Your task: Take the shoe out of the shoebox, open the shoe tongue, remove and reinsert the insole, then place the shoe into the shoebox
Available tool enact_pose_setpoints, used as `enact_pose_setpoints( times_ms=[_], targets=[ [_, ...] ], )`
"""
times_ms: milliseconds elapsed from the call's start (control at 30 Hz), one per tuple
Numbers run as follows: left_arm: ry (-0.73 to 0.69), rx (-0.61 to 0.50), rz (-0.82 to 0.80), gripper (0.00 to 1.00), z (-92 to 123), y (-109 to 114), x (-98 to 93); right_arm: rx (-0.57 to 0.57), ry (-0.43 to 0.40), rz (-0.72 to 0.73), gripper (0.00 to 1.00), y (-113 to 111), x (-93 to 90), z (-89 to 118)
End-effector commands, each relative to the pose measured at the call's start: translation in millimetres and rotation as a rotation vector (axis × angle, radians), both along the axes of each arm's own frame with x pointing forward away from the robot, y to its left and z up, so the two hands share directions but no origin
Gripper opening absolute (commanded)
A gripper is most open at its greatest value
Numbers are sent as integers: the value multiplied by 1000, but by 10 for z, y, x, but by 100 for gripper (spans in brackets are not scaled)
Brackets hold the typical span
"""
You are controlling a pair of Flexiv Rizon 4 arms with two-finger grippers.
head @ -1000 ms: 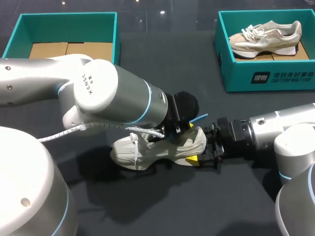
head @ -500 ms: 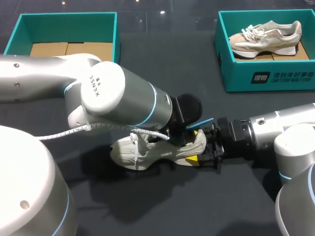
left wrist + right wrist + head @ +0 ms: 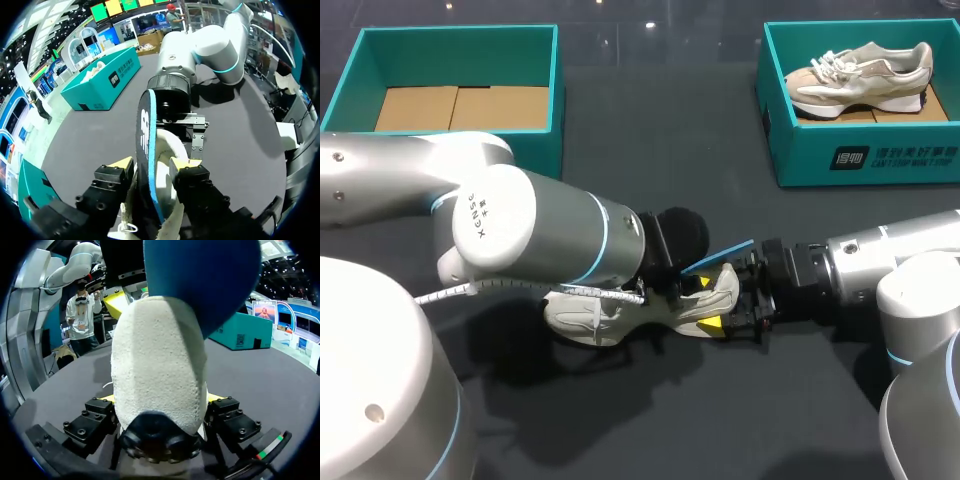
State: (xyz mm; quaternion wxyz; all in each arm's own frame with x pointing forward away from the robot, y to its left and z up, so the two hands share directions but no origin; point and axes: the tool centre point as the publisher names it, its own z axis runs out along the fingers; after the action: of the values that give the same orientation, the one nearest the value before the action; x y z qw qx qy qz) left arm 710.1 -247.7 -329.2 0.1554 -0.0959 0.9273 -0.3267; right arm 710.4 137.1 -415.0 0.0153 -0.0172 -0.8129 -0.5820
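From where I stood, the work was in the insole step. The shoe [image 3: 605, 312] was out of its box and stood on its sole on the dark tabletop [image 3: 650, 150], toe toward the left arm. Well behind it, at the far left, the empty shoebox [image 3: 350, 70] showed only its cardboard floor.

The left claw [image 3: 151, 162] had come in over the heel opening, its yellow tips drawn narrow on the insole [image 3: 145, 135], one to each face. The insole stood up edgewise out of the shoe, dark on its face and blue along the edge. Its free end slanted up and away toward the right arm, while its lower end looked to be down inside the heel, though I could not see how deep.

I could not tell from this whether the insole was coming out or going back in. Either way, I judged that the next move called for a slow, straight travel along the shoe's length. The insole would need to stay flat to the footbed so that it did not buckle or catch on the collar.

To the right, the right claw [image 3: 160, 399] lay low on the tabletop and held the shoe's heel between its fingers, one at each side, steadying it. It would have had to hold firm against the pull.

At the far right, a second shoebox [image 3: 860, 160] held another shoe [image 3: 860, 75], well apart from all this.
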Motion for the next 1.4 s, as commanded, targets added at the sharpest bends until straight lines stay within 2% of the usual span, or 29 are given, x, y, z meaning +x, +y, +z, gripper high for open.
enact_pose_setpoints(
  times_ms=[33,233,300,367,700,1100,1400],
  targets=[
    [6,-10,-8,45,-90,-40,72,-5,1,0,0,36,1,-33],
    [12,-14,-18,40,-145,-88,112,-5,1,0,0,36,1,-33],
    [14,-14,-21,29,-152,-102,119,-5,1,0,0,36,1,-33],
    [17,-13,-22,0,-153,-109,126,-5,1,0,0,36,1,-33],
    [99,-38,-56,0,-23,-80,207,-5,1,0,0,36,1,-33],
    [242,-134,-180,0,548,-29,165,-5,1,0,0,36,1,-33],
    [284,-204,-235,0,940,-21,37,-5,1,0,0,36,1,-33]
  ],
)
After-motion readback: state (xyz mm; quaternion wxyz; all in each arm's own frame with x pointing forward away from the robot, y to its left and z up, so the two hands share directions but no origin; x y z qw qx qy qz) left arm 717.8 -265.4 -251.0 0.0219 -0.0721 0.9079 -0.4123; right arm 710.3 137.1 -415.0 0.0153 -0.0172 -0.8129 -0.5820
